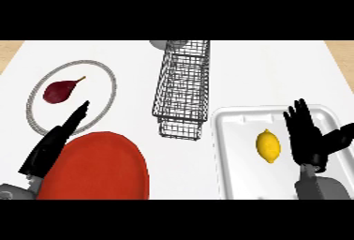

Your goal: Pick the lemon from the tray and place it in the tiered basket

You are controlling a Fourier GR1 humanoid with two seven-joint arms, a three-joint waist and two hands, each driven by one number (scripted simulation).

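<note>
- The right hand [308,136] hovers over the white tray [232,154], fingers straight and released, just right of the lemon [268,146].
- The lemon lies in the tray, right of the wire tiered basket [181,89].
- The left hand [59,140] rests released, near left, beside the red plate [100,168].

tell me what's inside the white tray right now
One lemon lies on the floor of the white tray, untouched. The open right hand hangs over the tray's right part and covers that patch, so nothing can be told there.
</note>
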